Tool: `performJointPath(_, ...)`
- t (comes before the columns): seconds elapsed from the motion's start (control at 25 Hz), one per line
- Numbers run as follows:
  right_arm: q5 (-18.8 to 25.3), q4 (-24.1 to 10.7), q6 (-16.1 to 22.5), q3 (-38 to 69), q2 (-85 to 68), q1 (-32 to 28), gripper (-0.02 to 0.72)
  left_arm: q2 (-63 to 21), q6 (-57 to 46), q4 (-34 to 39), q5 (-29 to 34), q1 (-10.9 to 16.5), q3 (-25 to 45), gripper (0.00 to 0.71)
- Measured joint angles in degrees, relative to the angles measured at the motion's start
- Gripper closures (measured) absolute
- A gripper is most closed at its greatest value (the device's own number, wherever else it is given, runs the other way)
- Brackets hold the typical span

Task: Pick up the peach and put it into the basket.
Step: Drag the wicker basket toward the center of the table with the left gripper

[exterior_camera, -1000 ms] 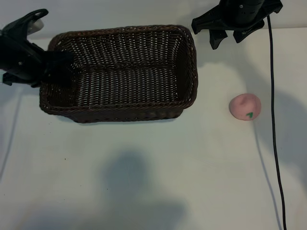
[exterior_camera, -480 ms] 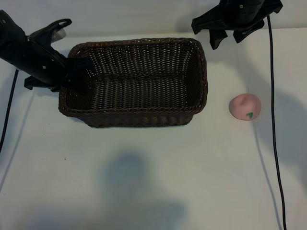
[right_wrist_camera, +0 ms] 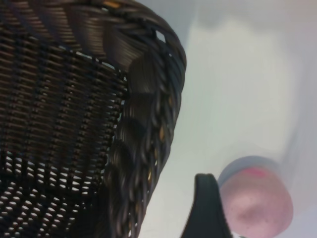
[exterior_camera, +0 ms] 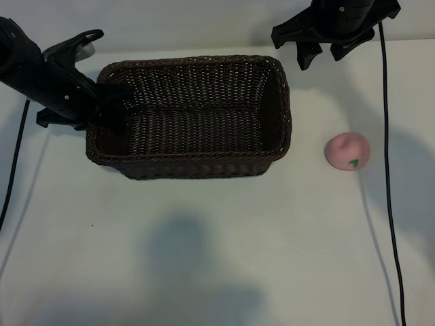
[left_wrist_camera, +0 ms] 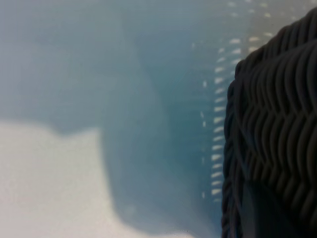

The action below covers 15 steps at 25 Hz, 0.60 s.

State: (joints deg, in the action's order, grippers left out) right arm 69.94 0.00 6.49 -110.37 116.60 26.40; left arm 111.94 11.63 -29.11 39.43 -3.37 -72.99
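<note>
We find the left gripper (exterior_camera: 112,102) clamped on the basket (exterior_camera: 204,146) at its left wall, evidently to move it. The peach (exterior_camera: 347,151) lies on the surface (exterior_camera: 217,238), apart from the basket. The right gripper (exterior_camera: 319,54) hangs wide, empty.

Dark-brown woven basket (exterior_camera: 190,166), pale-pink peach (exterior_camera: 347,150) with green leaf mark, white table (exterior_camera: 224,251)

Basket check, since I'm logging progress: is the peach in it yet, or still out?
Out. The peach lies on the table right of the basket, whose woven inside holds nothing.
</note>
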Motion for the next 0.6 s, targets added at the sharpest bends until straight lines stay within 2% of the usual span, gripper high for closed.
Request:
performJointPath(0.48,0.00,0.00,0.00,0.00,0.00,0.00,0.192,1.68,0.17,0.21,0.44,-0.49,-0.17,0.608)
performJointPath(0.6,0.00,0.00,-0.05,0.00,0.00,0.00,0.192,1.68,0.09,0.09,0.44,-0.60,-0.17,0.563)
